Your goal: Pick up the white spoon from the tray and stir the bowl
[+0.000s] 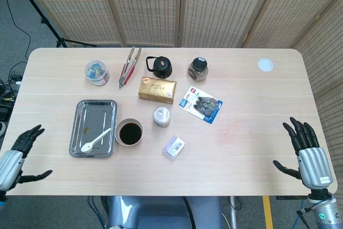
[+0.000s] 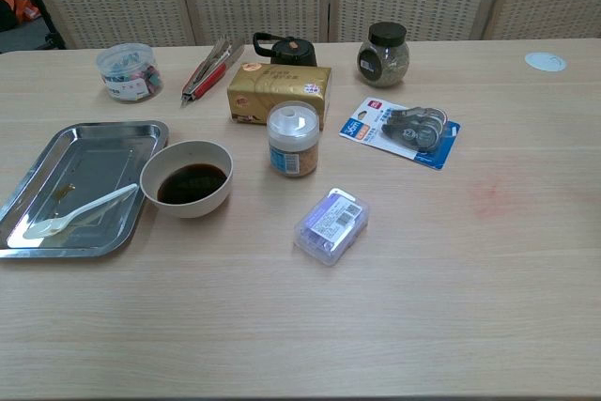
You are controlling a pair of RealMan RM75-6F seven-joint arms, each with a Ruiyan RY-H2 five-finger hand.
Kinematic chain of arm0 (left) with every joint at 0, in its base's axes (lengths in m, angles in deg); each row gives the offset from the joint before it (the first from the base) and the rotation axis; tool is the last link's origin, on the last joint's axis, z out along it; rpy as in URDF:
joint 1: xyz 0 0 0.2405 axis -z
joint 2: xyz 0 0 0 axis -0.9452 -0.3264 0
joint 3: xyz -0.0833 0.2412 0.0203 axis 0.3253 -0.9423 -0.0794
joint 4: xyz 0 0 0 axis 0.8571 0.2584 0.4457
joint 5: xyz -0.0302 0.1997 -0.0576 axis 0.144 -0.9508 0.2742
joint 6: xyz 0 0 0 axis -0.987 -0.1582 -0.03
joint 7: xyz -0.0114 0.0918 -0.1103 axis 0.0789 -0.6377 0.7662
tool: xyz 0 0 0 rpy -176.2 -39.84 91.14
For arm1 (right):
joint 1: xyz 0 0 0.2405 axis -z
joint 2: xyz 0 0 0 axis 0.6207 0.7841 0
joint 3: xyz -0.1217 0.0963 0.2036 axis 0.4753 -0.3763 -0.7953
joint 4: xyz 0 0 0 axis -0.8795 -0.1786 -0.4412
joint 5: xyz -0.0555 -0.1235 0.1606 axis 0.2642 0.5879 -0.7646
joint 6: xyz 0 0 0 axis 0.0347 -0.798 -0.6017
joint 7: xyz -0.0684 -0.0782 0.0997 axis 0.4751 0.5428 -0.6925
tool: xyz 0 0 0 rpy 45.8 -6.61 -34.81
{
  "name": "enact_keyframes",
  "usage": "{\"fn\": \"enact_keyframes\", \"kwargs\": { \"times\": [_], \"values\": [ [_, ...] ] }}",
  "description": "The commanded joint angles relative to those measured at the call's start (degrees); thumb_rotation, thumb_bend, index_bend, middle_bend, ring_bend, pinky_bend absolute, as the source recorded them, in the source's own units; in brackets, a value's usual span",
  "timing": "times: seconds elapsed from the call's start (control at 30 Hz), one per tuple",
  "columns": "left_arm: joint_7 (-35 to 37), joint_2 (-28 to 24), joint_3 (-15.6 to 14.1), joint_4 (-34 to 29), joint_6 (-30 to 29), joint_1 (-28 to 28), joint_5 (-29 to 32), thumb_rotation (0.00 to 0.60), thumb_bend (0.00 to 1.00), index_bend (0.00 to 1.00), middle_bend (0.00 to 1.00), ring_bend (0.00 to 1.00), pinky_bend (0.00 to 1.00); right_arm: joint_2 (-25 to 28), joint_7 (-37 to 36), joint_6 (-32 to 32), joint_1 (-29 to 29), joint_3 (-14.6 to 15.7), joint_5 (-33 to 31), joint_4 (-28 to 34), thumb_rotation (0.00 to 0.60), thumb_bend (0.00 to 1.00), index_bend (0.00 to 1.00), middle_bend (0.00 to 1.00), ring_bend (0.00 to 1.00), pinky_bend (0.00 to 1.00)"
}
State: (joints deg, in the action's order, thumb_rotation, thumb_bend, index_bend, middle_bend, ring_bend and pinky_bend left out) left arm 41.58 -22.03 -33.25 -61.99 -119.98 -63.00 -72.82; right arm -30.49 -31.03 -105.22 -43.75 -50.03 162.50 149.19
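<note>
The white spoon (image 1: 96, 141) (image 2: 78, 212) lies slantwise in the near part of the metal tray (image 1: 95, 110) (image 2: 94, 152), its handle pointing toward the bowl. The bowl (image 1: 128, 132) (image 2: 187, 179), holding dark liquid, stands just right of the tray. My left hand (image 1: 16, 159) hovers at the table's near left edge, fingers spread and holding nothing, well left of the tray. My right hand (image 1: 306, 151) is at the near right edge, fingers spread, empty. The chest view shows neither hand.
Behind the bowl are a gold box (image 1: 157, 89), a white-lidded jar (image 1: 162, 116), red tongs (image 1: 128, 66), a black teapot (image 1: 160, 66), a clear tub (image 1: 96, 72) and a dark jar (image 1: 197, 69). A blue packet (image 1: 200, 104) and a small purple box (image 1: 173, 147) lie right of the bowl.
</note>
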Motion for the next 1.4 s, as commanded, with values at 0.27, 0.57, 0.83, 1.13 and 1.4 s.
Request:
{"fn": "enact_keyframes", "kwargs": {
  "times": [0.27, 0.57, 0.83, 1.13, 1.4],
  "values": [
    [21.42, 10.73, -5.29, 11.32, 10.36, 5.28, -3.37, 0.600, 0.03, 0.07, 0.00, 0.00, 0.00, 0.01, -0.32, 0.74, -0.14, 0.27, -0.20, -0.17, 0.600, 0.00, 0.00, 0.00, 0.00, 0.00],
    [33.24, 15.87, -6.15, 17.16, 12.70, 7.88, -3.15, 0.600, 0.03, 0.07, 0.00, 0.00, 0.00, 0.05, -0.41, 0.92, -0.17, 0.09, -0.65, -0.17, 0.600, 0.00, 0.00, 0.00, 0.00, 0.00],
    [38.05, 19.13, -6.51, 21.09, 13.97, 8.82, -1.98, 0.600, 0.04, 0.07, 0.00, 0.00, 0.00, 0.07, -0.55, 1.10, -0.23, 0.06, -0.80, -0.22, 0.600, 0.00, 0.00, 0.00, 0.00, 0.00],
    [41.31, 21.65, -7.24, 23.96, 15.04, 10.00, -1.70, 0.600, 0.04, 0.07, 0.00, 0.00, 0.00, 0.16, -0.74, 1.16, -0.23, 0.00, -0.99, -0.19, 0.600, 0.00, 0.00, 0.00, 0.00, 0.00],
    [42.11, 22.71, -7.24, 25.06, 16.70, 10.88, -0.39, 0.600, 0.04, 0.07, 0.00, 0.00, 0.00, 0.25, -0.92, 1.13, -0.22, -0.05, -1.07, -0.23, 0.600, 0.00, 0.00, 0.00, 0.00, 0.00]
  ]
}}
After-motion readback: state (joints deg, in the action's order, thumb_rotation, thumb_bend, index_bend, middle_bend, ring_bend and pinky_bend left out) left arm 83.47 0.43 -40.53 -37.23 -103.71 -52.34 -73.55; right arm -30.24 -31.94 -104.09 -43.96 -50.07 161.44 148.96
